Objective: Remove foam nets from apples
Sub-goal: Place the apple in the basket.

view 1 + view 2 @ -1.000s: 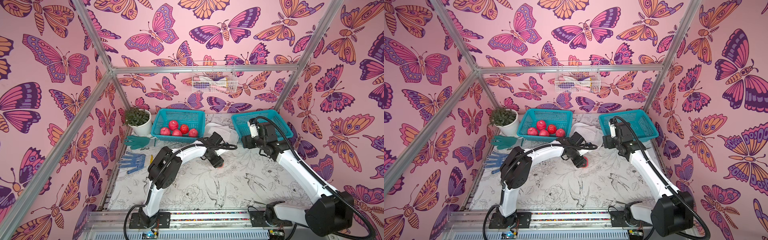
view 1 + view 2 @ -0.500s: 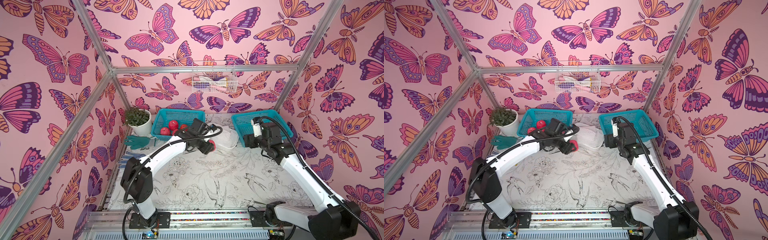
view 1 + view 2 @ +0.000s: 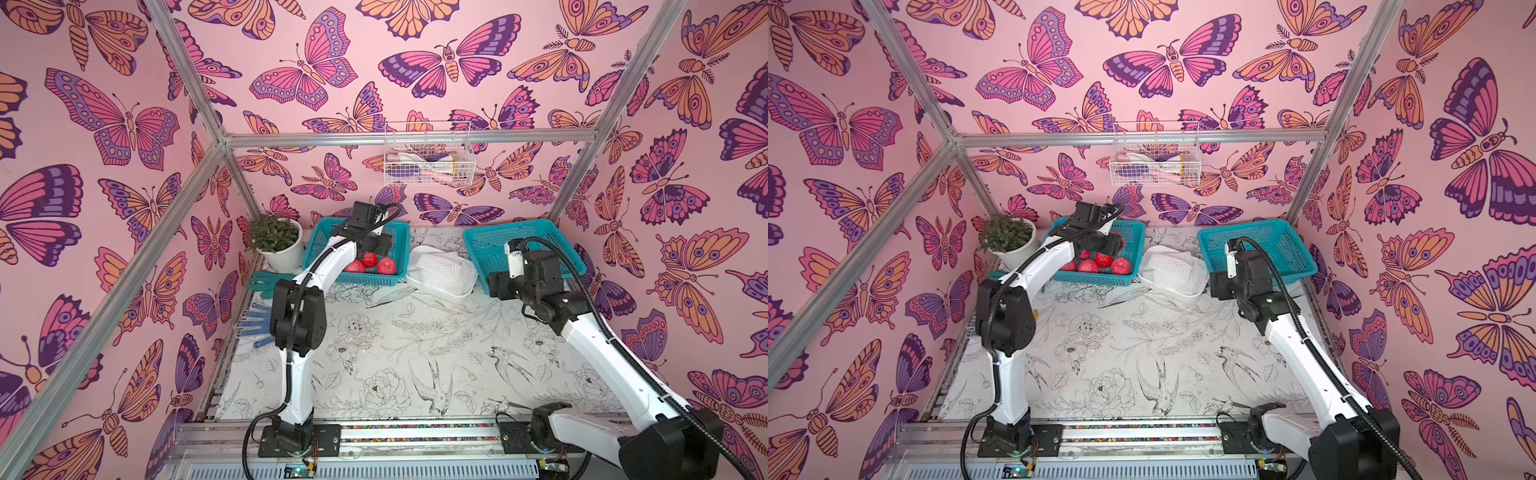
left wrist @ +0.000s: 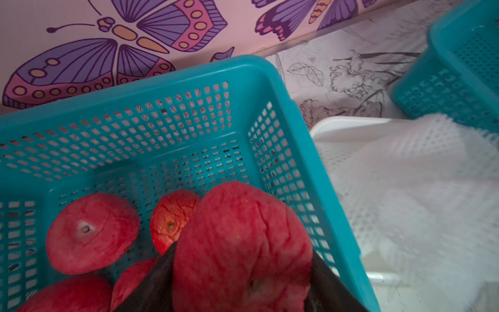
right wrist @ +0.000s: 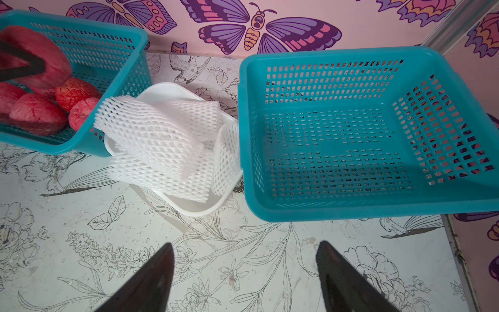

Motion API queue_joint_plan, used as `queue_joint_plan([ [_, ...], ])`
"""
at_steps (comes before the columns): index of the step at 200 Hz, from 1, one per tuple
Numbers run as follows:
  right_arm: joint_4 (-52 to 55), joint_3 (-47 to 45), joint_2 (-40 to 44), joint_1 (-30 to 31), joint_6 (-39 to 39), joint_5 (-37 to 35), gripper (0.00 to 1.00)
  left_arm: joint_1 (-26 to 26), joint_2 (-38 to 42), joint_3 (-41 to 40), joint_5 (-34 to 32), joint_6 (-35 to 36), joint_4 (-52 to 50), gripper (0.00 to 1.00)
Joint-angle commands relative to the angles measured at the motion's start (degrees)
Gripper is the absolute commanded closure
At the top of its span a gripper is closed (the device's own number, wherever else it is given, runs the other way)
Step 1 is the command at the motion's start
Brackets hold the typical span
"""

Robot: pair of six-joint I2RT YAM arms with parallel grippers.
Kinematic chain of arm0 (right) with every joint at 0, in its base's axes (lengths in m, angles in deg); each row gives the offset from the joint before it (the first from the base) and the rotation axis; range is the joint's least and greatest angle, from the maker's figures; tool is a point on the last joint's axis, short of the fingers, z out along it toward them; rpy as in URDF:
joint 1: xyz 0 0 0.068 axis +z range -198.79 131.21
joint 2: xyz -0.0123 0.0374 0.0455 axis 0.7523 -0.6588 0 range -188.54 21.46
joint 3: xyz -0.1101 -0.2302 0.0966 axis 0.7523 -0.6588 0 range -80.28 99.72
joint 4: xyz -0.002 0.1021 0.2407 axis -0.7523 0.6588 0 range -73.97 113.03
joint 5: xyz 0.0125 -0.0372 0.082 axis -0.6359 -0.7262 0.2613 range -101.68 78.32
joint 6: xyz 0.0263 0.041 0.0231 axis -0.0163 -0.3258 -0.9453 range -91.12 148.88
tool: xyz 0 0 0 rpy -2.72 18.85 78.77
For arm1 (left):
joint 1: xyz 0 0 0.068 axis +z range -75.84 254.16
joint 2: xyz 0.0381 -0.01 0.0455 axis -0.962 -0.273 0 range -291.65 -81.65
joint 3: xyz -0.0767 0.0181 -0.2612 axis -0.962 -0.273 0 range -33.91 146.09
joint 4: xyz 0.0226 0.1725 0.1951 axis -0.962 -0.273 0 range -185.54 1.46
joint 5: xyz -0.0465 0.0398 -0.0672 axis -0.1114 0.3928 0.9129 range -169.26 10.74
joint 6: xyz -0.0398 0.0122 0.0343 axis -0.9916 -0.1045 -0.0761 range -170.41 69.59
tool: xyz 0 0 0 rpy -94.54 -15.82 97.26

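Left tool (image 4: 240,291): part open, clamped on bare apple (image 4: 237,221) above basket (image 4: 162,75), 11 o'clock of counter (image 3: 395,353).
Right tool (image 5: 245,259): wide, empty.
Foam nets (image 5: 162,140): in tub (image 5: 172,89), 12 o'clock; likely light, springy; pinch an edge.

On the floral mat (image 3: 395,353), a plant (image 3: 274,235) sits at ten o'clock, a teal basket (image 3: 370,279) at eleven, a white tub (image 3: 436,289) just beside it at twelve, and a second basket (image 3: 490,253) at one. A teal glove (image 3: 266,280) and a blue glove (image 3: 255,328) lie at nine. A wire rack (image 3: 428,166) hangs on the back wall.
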State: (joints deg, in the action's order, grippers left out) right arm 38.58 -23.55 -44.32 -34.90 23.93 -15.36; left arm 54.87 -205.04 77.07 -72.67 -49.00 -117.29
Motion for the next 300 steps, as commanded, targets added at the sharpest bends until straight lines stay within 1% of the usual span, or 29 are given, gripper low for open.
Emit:
queue_joint_plan([
  [1, -2.64, 0.55, -0.03, -0.45, -1.11, 1.04, 0.17, 0.52, -4.71, 6.01, -0.28, -0.61, -0.94, 0.55],
  [28, -4.37, 1.34, -1.69, -0.44, -0.59, 1.15, 0.17, 1.01, -12.35, 15.77, 0.24, 0.26, -3.54, 0.55],
  [47, -4.40, 2.77, -3.83, -0.44, 0.06, 1.39, 0.18, 1.10, -17.95, 23.52, 0.03, 0.78, -7.51, 0.54],
  [62, -4.11, 3.94, -5.69, -0.44, 0.49, 1.49, 0.18, 0.92, -20.71, 26.79, -1.36, 0.77, -9.45, 0.54],
  [79, -4.24, 5.06, -7.50, -0.44, 0.82, 1.70, 0.18, 0.76, -22.08, 27.21, -2.58, 0.98, -9.95, 0.54],
  [112, -5.43, 6.10, -10.09, -0.34, 1.36, 3.47, 0.18, 0.31, -24.37, 27.03, -3.01, 1.95, -11.88, 0.54],
  [126, -5.61, 6.28, -11.05, -0.38, 1.28, 4.03, 0.18, -0.04, -25.15, 28.46, -4.19, 2.94, -13.47, 0.54],
  [157, -5.23, 6.63, -12.57, -0.35, 0.91, 5.24, 0.18, 0.04, -26.04, 29.43, -5.28, 4.12, -15.12, 0.48],
  [180, -5.12, 6.38, -12.71, -0.28, 0.92, 5.19, 0.18, -0.04, -27.15, 31.41, -4.90, 4.13, -19.10, 0.47],
  [202, -4.34, 6.46, -13.27, -0.28, 1.09, 4.64, 0.18, -0.22, -27.58, 31.49, -4.78, 4.39, -21.03, 0.46],
  [241, -4.37, 6.25, -13.29, -0.27, 0.64, 5.00, 0.18, -0.27, -28.74, 32.83, -3.65, 4.48, -21.52, 0.39],
  [281, -4.14, 5.34, -11.20, -0.28, 0.56, 3.03, 0.17, -0.38, -26.48, 34.48, -4.77, 4.00, -21.22, 0.23],
  [300, -4.14, 4.89, -9.94, -0.33, 0.23, 2.36, 0.14, -0.32, -23.97, 34.40, -5.38, 3.53, -19.66, 0.18],
])
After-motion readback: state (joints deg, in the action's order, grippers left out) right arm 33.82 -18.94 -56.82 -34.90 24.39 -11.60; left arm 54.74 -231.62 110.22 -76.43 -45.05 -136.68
